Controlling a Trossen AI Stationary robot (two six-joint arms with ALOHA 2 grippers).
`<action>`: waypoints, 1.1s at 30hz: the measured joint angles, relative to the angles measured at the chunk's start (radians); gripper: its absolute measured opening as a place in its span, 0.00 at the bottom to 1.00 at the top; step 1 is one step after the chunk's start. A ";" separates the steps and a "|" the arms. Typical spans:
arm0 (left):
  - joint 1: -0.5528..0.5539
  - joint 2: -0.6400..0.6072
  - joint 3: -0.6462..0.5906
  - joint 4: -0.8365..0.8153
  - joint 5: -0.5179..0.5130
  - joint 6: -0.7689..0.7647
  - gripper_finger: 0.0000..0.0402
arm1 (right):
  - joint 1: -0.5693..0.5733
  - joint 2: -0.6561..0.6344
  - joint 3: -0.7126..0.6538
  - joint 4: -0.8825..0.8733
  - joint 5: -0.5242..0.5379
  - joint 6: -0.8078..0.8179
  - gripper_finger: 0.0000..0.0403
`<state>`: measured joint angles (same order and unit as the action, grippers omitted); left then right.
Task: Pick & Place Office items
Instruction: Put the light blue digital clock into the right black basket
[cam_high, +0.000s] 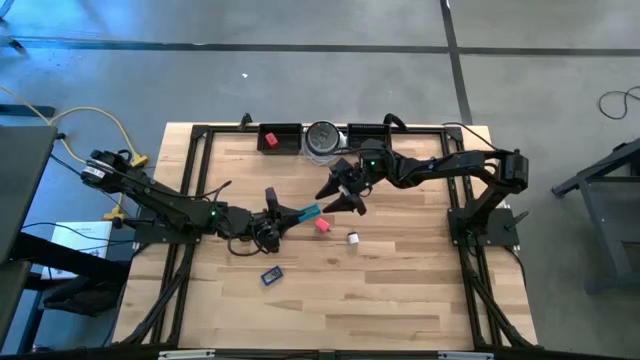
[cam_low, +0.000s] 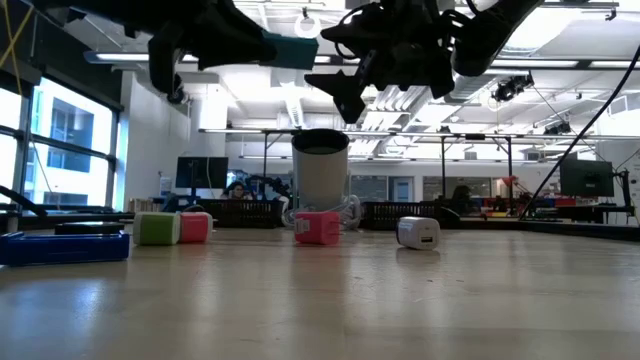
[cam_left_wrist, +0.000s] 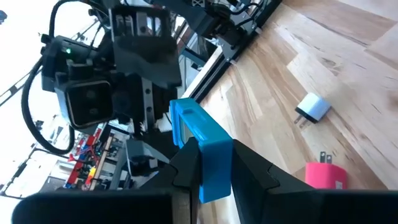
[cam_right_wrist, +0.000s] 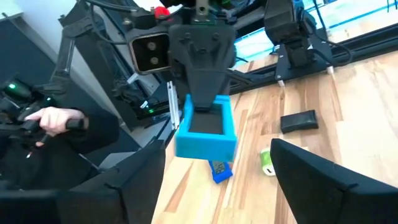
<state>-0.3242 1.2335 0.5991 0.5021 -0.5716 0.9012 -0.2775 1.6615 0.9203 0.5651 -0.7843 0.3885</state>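
The left gripper (cam_high: 292, 214) is clamped on the teal block (cam_high: 311, 212) and holds it aloft over mid-table, the block's long axis aimed toward two o'clock. The right gripper (cam_high: 340, 196), fingers spread wide and empty, faces it from two o'clock, just beside the block's free end. Judged a handover: the right arm is nearer that end and must close across the block's short faces.
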 joint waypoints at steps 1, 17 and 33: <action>-0.001 0.000 0.004 0.000 0.000 0.000 0.14 | 0.000 0.000 0.000 -0.001 0.003 -0.001 0.69; -0.001 0.000 0.020 -0.004 0.018 0.010 0.14 | 0.016 0.000 0.000 0.017 -0.020 -0.019 0.69; 0.002 0.000 0.020 0.001 0.021 0.023 0.14 | 0.036 0.000 0.000 0.055 0.007 -0.015 0.69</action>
<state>-0.3222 1.2339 0.6189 0.5026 -0.5508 0.9245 -0.2417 1.6615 0.9203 0.6196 -0.7772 0.3733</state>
